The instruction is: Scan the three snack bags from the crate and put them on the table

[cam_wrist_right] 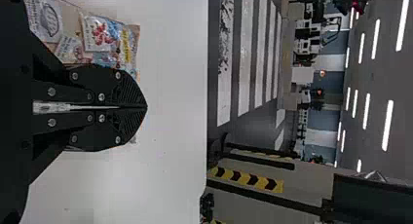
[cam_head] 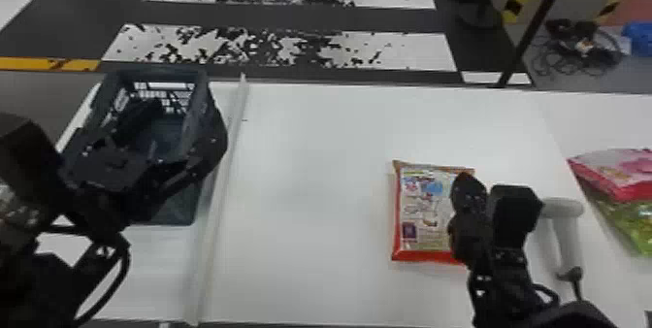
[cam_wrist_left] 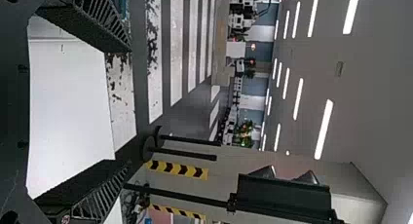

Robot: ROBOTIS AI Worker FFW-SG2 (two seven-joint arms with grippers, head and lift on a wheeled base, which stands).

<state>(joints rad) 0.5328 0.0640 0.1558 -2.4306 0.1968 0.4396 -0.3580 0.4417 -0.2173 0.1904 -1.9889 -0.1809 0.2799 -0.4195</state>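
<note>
Red-edged and flat on the white table, one snack bag is the nearest of three to the right gripper. It lies just left of that gripper, whose fingers cover part of its right edge in the head view; whether they touch it, I cannot tell. The right gripper's two fingers are pressed together at the tips, with nothing between the tips.

Taking that red-edged bag as the landmark, one pale handheld scanner is to its right, beyond the right gripper. Farther right of the landmark are the other two bags, one pink and one green, in contact or overlapping, the pink one on the far side; both run out at the head view's edge.

Well to the landmark's left, one pale strip crosses the table, and past it stands one dark blue-grey crate. The left gripper is over this crate in the head view, its two fingers spread wide and holding nothing. Beyond the landmark and to its right, one tangle of cables lies on the floor.
</note>
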